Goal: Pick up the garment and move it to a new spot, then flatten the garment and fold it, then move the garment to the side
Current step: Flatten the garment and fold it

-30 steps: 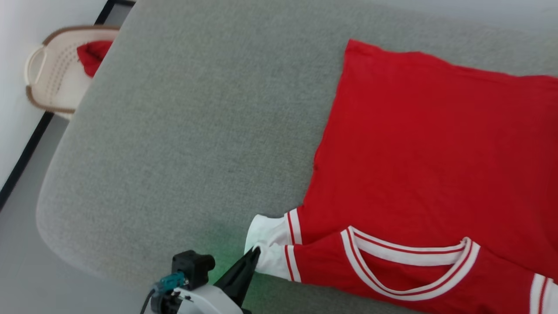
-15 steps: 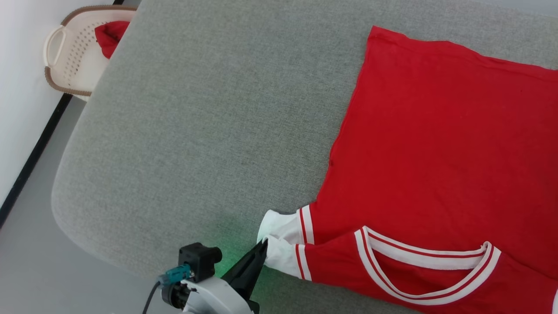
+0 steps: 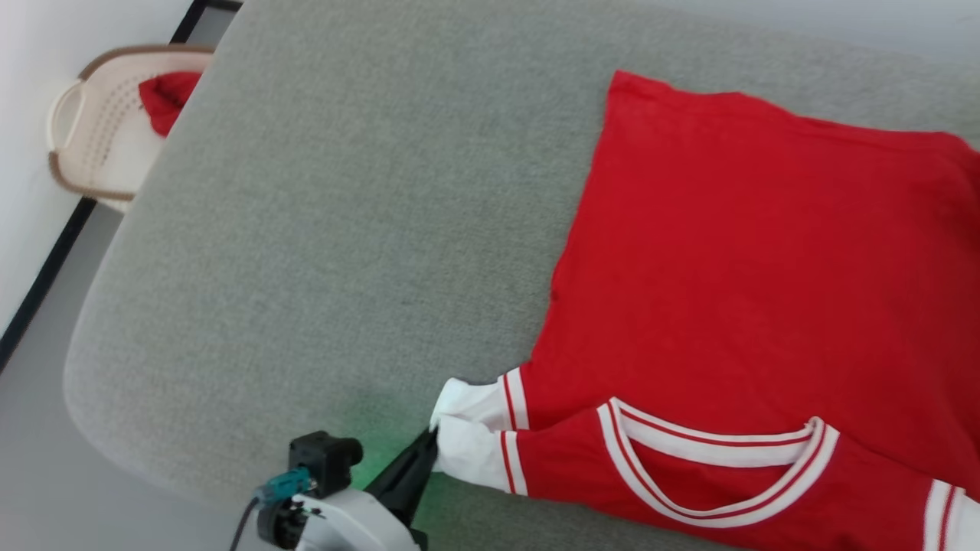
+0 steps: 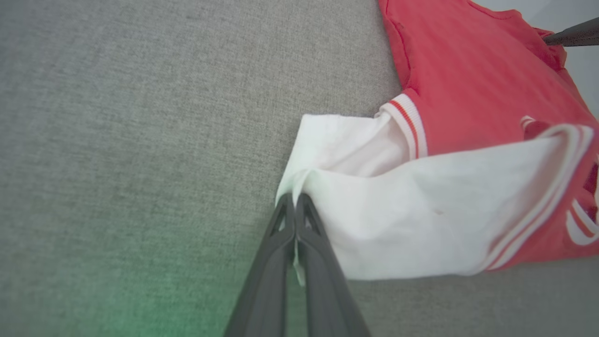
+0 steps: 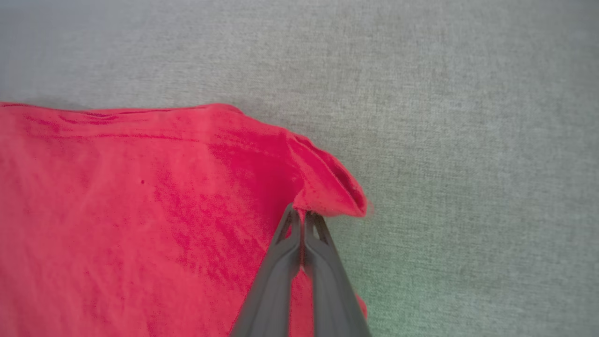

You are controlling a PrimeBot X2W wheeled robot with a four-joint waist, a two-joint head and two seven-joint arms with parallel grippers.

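The garment (image 3: 727,252), a red jersey with white sleeves and striped trim, lies spread on the grey padded surface (image 3: 344,229), neckline toward me. My left gripper (image 3: 430,438) is shut on the edge of the white sleeve (image 3: 467,436) at the garment's near left. The left wrist view shows those fingertips (image 4: 295,199) pinching the sleeve (image 4: 398,215), which is lifted into a fold. In the right wrist view my right gripper (image 5: 299,213) is shut on a puckered corner of the red hem (image 5: 327,187). The tip of that right gripper (image 4: 568,36) also shows in the left wrist view, at the garment's far corner.
A cream perforated basket (image 3: 92,138) holding a small red cloth (image 3: 164,99) stands on the floor beyond the surface's far left corner. A black strip (image 3: 46,268) runs along the wall there. The surface's rounded near edge (image 3: 115,428) lies just left of my left arm.
The head camera swung and came back, shifting the whole picture. My left gripper keeps its hold on the sleeve. The right gripper's jaws have closed onto the hem corner.
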